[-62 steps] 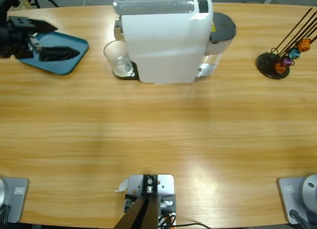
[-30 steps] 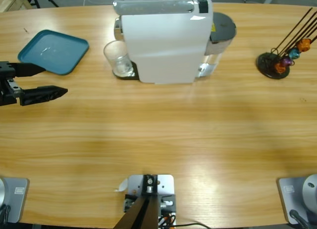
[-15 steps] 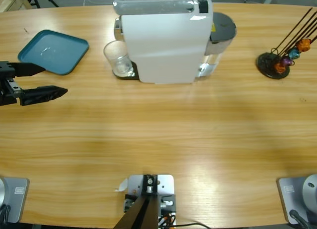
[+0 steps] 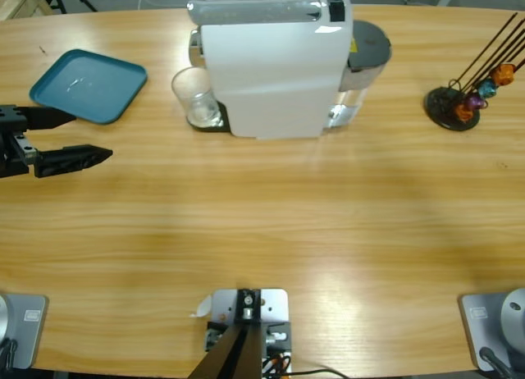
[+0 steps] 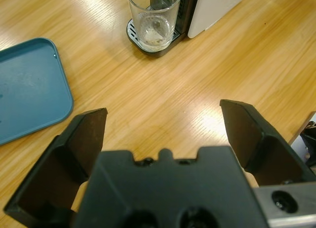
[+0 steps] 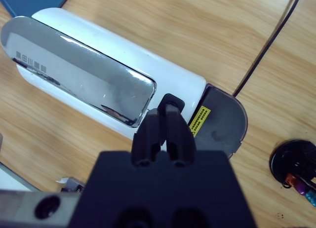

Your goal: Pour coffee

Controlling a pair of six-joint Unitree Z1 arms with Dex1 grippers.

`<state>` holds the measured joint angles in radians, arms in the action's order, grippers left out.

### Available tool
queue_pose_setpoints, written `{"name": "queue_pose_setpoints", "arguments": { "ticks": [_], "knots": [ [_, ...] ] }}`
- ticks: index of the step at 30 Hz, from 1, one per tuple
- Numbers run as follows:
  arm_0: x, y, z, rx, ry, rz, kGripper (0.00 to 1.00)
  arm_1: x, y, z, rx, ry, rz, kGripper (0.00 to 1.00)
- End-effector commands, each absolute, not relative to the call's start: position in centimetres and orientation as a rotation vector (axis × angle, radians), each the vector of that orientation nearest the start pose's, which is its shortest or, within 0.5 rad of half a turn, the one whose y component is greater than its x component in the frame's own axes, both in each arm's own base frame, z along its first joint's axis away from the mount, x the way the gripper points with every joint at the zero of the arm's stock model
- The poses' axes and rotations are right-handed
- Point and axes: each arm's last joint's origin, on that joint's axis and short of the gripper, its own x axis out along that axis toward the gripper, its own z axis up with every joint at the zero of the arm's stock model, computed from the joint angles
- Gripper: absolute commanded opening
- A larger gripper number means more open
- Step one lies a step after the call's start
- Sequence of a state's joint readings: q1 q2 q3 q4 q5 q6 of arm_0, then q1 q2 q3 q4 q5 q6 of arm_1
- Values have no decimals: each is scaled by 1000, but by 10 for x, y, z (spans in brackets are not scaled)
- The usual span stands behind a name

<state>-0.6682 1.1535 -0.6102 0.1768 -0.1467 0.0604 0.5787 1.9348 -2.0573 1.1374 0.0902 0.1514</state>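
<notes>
The clear glass (image 4: 195, 98) is seen on the drip tray at the left of the white coffee machine (image 4: 275, 67), well right of and farther than the left gripper (image 4: 92, 136), whose jaws are spread wide and empty at the table's left edge. Bare wooden table (image 4: 271, 223) lies between them, with a teal tray (image 4: 89, 85) just beyond the gripper. The right gripper (image 6: 168, 107) is held above the machine's glossy top with its jaws pressed together.

Glossy white plastic coffee machine (image 4: 271, 71), wooden table (image 4: 271, 223)

Yellow sticker (image 6: 199, 120) on coffee machine (image 6: 123, 97), small print on silver lid—prob. unreadable, no legible txt.
</notes>
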Motion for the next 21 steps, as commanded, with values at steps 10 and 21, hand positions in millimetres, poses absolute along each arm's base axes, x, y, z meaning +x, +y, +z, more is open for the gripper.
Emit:
{"name": "queue_pose_setpoints", "arguments": {
  "ticks": [10, 21],
  "knots": [
    [121, -107, 268, 268, 732, -809, 1000, 340, 224, 364, -147, 1202, 490, 0],
    [121, -108, 268, 265, 727, -809, 1000, 312, 206, 455, -131, 909, 539, 994]
  ]
}}
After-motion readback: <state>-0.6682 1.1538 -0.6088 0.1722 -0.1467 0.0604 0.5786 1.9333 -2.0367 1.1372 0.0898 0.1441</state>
